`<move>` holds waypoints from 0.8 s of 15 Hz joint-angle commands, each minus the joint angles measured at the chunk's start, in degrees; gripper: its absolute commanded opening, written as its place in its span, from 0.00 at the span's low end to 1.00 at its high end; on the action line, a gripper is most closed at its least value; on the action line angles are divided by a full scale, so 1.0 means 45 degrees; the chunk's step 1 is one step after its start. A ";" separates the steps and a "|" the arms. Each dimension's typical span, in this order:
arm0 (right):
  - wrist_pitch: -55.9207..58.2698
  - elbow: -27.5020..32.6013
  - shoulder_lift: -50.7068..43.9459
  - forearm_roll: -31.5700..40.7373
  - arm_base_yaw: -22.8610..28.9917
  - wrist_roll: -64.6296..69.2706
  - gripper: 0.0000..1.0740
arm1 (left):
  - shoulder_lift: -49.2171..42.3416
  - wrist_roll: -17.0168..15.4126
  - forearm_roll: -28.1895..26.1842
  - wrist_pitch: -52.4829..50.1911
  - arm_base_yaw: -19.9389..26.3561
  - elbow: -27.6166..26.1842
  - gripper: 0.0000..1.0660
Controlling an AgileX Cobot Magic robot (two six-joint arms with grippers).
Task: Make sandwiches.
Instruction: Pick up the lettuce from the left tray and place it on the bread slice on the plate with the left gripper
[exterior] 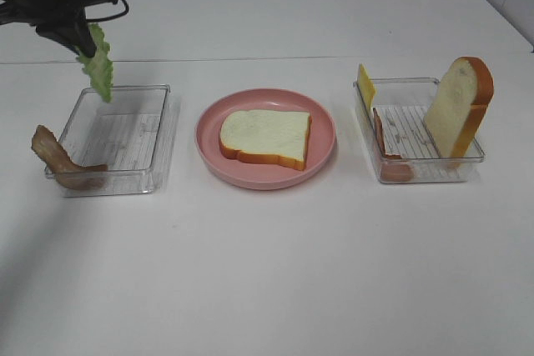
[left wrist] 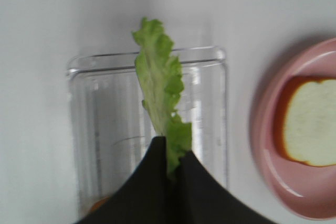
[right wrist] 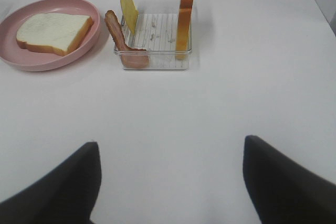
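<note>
A single white bread slice (exterior: 265, 137) with orange-brown crust lies flat on the pink plate (exterior: 215, 164), its top bare. My left gripper (exterior: 81, 42) hangs above the far end of the left clear tray (exterior: 163, 135), shut on a green lettuce leaf (exterior: 99, 68) that dangles from it. In the left wrist view the fingertips (left wrist: 157, 171) pinch the lettuce (left wrist: 159, 90) over the tray (left wrist: 100, 129). My right gripper (right wrist: 168, 182) stands open over bare table, well short of the right tray (right wrist: 152, 64).
A brown bacon strip (exterior: 57, 160) drapes over the left tray's near-left corner. The right tray (exterior: 417, 174) holds a yellow cheese slice (exterior: 365, 85), a pinkish ham strip (exterior: 386, 143) and an upright bread slice (exterior: 459, 106).
</note>
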 commanded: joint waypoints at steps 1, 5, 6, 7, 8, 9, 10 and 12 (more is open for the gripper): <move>-0.0115 0.0013 -0.0191 0.0064 -0.0102 -0.0102 0.68 | -0.0102 0.0789 -0.2623 -0.0166 -0.0102 -0.0344 0.00; -0.0115 0.0013 -0.0191 0.0102 -0.0102 -0.0102 0.68 | -0.0076 0.2254 -0.5895 -0.0980 -0.0968 -0.0344 0.00; -0.0115 0.0013 -0.0191 0.0127 -0.0102 -0.0102 0.68 | -0.0076 0.2496 -0.6277 -0.1286 -0.1337 -0.0344 0.00; -0.0115 0.0013 -0.0191 0.0127 -0.0102 -0.0102 0.68 | -0.0076 0.2470 -0.6417 -0.1642 -0.1757 -0.0344 0.00; -0.0115 0.0013 -0.0191 0.0127 -0.0102 -0.0102 0.68 | -0.0064 0.2470 -0.6455 -0.1986 -0.2254 -0.0344 0.00; -0.0115 0.0013 -0.0191 0.0127 -0.0102 -0.0102 0.68 | -0.0051 0.2470 -0.6455 -0.2305 -0.2661 -0.0344 0.00; -0.0115 0.0013 -0.0191 0.0127 -0.0102 -0.0102 0.68 | 0.0038 0.2470 -0.6506 -0.2559 -0.3043 -0.0344 0.00; -0.0115 0.0013 -0.0191 0.0127 -0.0102 -0.0102 0.68 | 0.0764 0.2470 -0.6990 -0.2878 -0.3973 -0.0344 0.00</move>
